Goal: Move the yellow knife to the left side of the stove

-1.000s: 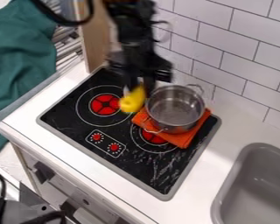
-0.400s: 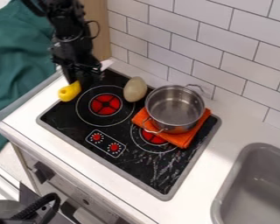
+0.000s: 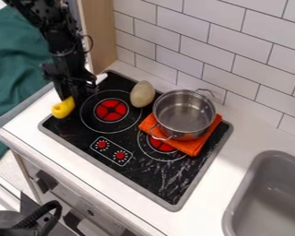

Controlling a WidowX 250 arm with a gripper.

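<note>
The black hand (image 3: 70, 93) grasps the yellow knife (image 3: 63, 109) at the left edge of the stove (image 3: 144, 174). Near the left burner (image 3: 111, 110), a pale oval object (image 3: 142, 94) lies beside the metal pot (image 3: 184, 113), which rests upright on a folded orange cloth (image 3: 198, 146).

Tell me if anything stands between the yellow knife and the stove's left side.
Nothing visible does: the gripper holds the yellow knife at the stove's left edge, and the metal pot stands off to the right.
</note>
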